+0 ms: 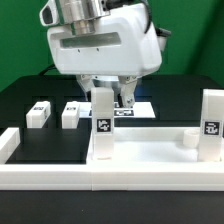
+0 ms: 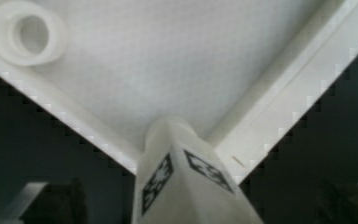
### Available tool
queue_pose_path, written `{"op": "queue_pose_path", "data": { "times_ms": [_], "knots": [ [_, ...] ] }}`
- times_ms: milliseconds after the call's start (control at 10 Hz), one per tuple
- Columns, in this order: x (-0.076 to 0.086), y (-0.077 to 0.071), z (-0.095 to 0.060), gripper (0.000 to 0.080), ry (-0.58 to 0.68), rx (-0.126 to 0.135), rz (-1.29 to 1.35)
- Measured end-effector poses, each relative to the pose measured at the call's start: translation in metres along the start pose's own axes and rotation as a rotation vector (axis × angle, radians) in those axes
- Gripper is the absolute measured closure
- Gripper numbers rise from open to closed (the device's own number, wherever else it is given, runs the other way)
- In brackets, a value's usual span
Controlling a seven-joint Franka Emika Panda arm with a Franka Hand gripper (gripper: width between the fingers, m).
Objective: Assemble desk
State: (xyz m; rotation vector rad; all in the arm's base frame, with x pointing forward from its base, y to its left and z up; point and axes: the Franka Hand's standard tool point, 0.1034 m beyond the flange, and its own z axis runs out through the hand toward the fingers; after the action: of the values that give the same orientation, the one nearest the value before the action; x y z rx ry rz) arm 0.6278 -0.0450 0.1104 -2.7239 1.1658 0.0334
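The white rimmed tabletop (image 1: 150, 150) lies at the front of the table. One leg (image 1: 103, 122) stands upright on its corner on the exterior view's left, and a second leg (image 1: 210, 120) stands at the corner on the right. Two more legs (image 1: 38, 113) (image 1: 72, 114) lie loose on the black table. My gripper (image 1: 111, 100) hangs over the first leg, its fingers either side of the leg's top with gaps showing. In the wrist view the leg (image 2: 185, 175) rises between the dark fingers (image 2: 51, 205), over the tabletop (image 2: 158, 80) and a round socket (image 2: 23, 35).
A long low white border wall (image 1: 110, 178) runs along the front, with a short return on the exterior view's left (image 1: 8, 145). The marker board (image 1: 128, 112) lies behind the gripper. Green backdrop behind.
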Motion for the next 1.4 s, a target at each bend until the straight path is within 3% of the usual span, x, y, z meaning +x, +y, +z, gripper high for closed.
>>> {"op": "queue_pose_path", "data": {
  "times_ms": [100,200,300,400,500,600,700,800,1000,1300,1400],
  "knots": [
    [-0.001,0.001,0.001,0.0151,0.014,-0.048,-0.265],
    [-0.001,0.001,0.001,0.0151,0.012,-0.064,-0.458],
    [0.004,0.005,0.001,0.0151,0.013,-0.066,-0.665],
    [0.002,0.005,0.002,0.0151,0.018,-0.064,-0.665],
    [0.002,0.005,0.003,0.0152,0.017,-0.064,-0.637],
    [0.002,0.005,0.003,0.0332,0.017,-0.064,-0.624],
    [0.002,0.005,0.004,0.0332,0.017,-0.064,-0.597],
    [0.002,0.006,0.004,0.0505,0.019,-0.066,-0.533],
    [0.003,0.008,0.004,0.0505,0.024,-0.065,-0.406],
    [-0.001,0.001,0.004,0.0506,0.032,-0.057,0.054],
    [-0.001,-0.004,0.004,0.0506,0.016,-0.04,0.262]
  ]
}}
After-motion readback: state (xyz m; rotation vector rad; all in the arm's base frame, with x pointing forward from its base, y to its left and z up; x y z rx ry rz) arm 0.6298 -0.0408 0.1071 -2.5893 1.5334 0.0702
